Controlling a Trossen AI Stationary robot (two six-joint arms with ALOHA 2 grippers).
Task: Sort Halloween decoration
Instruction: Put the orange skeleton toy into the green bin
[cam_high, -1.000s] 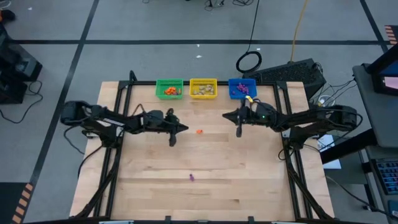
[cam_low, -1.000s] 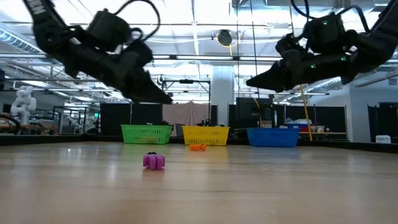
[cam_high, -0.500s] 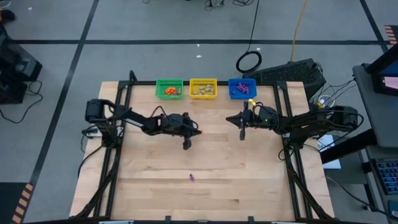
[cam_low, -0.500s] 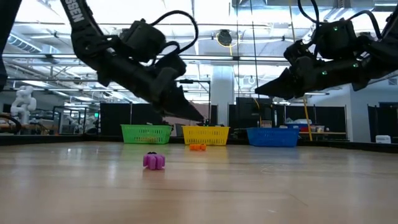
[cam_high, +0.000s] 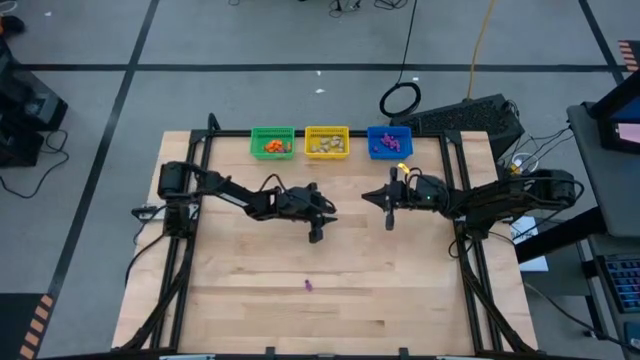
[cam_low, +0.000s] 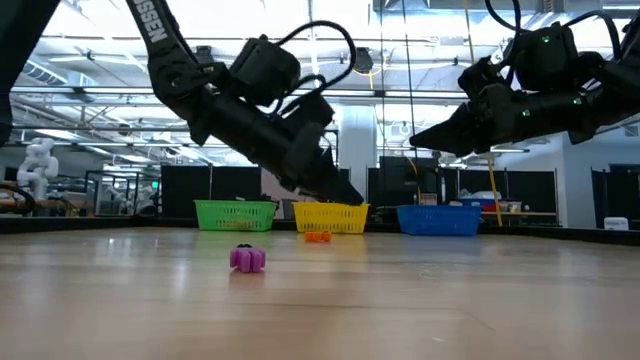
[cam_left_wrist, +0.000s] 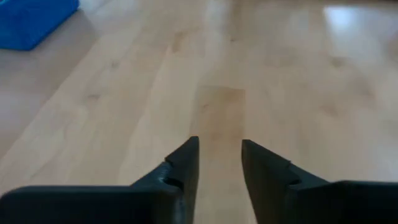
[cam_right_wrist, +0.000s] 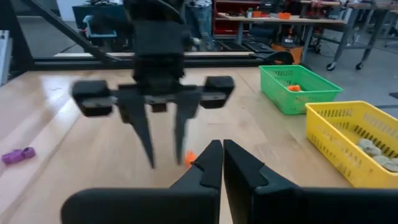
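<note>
We are looking down on a pale wooden table (cam_high: 330, 300) with a smooth plank grain, filling the middle of the high view. Along its top edge three slotted plastic baskets are sitting in a row: green basket (cam_high: 272, 141), yellow basket (cam_high: 327, 141) and blue basket (cam_high: 389, 140), each holding tiny trinkets. The left gripper (cam_high: 325, 218) is hanging at frame centre, its two tapered dark fingers (cam_left_wrist: 183, 163) spread slightly with bare wood showing between them. The right gripper (cam_high: 374, 197) is waiting right of centre, its pointed fingers pressed together. A small orange trinket (cam_low: 317, 237) is lying under the left gripper, before the yellow basket. A knobbly purple trinket (cam_high: 308, 285) is sitting alone at lower centre.
</note>
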